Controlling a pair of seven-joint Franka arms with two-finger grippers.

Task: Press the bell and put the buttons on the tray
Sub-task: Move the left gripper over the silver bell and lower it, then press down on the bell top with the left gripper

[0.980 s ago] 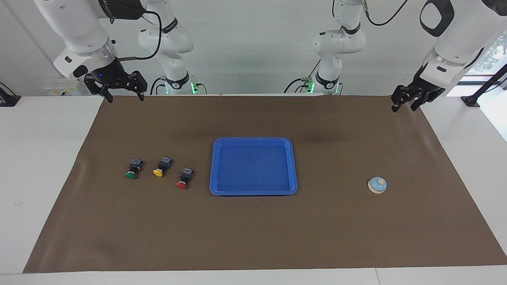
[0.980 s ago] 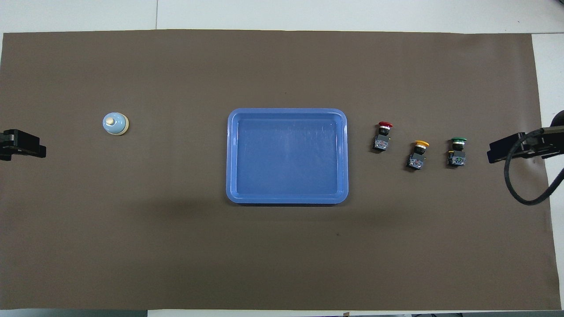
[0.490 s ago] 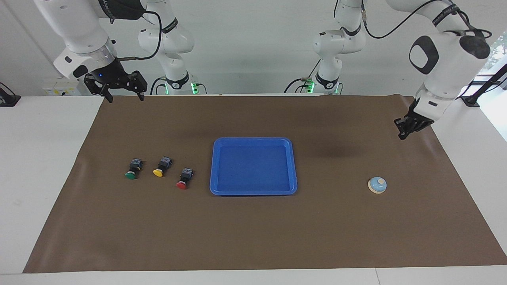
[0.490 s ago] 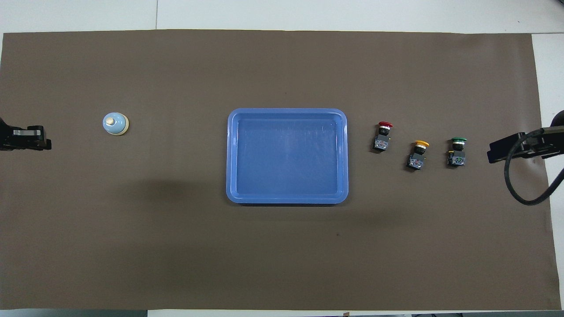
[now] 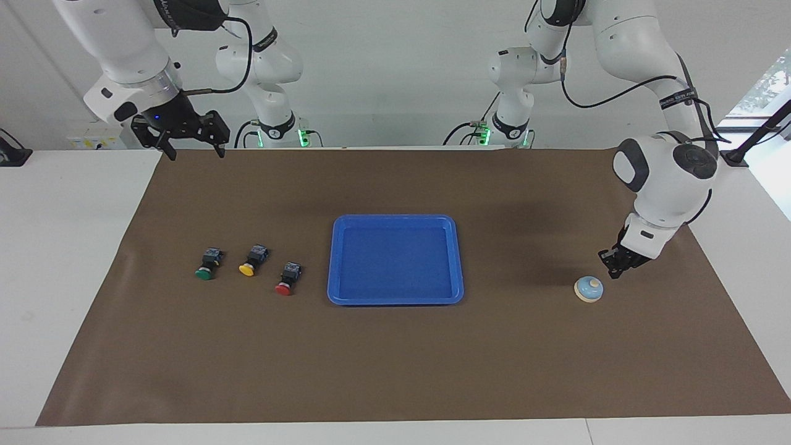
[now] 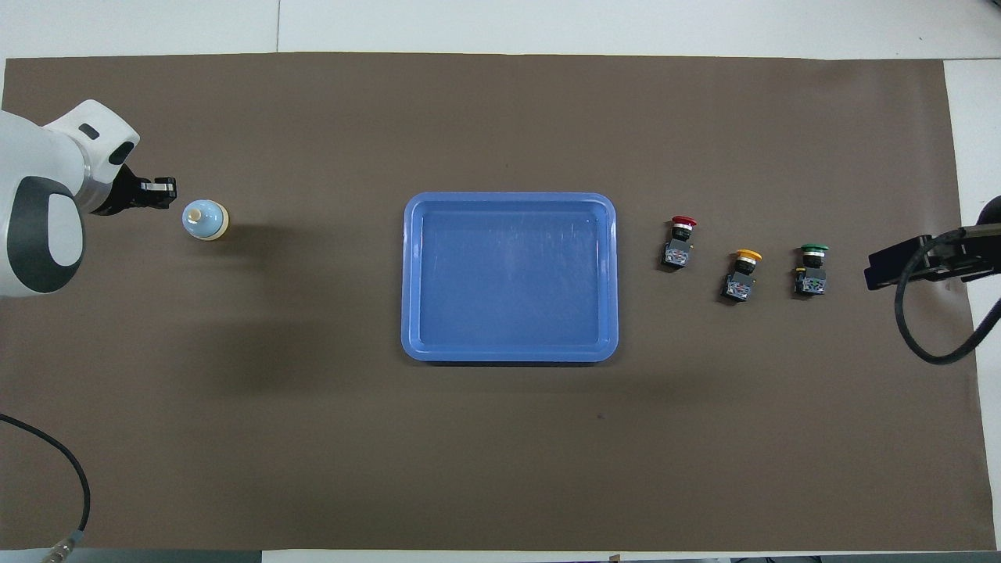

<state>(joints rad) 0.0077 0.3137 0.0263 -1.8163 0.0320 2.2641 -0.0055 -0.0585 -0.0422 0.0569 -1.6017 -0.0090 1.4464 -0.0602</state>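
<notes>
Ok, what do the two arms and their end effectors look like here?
Both arms are white, rounded segments with dark grey joint caps and black cables looped alongside. The left end effector and right end effector are black; small green lights glow at the arms' bases.

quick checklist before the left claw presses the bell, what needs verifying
1. Left claw shut for pressing: ok.
2. Left claw over the bell's knob: not ok, it sits beside the bell, toward the left arm's end.
3. Bell upright on the mat: ok.
4. Tray bare for the buttons: ok.
5. Green, yellow and red buttons on the mat, apart: ok.
6. Right claw open, waiting away from everything: ok.
</notes>
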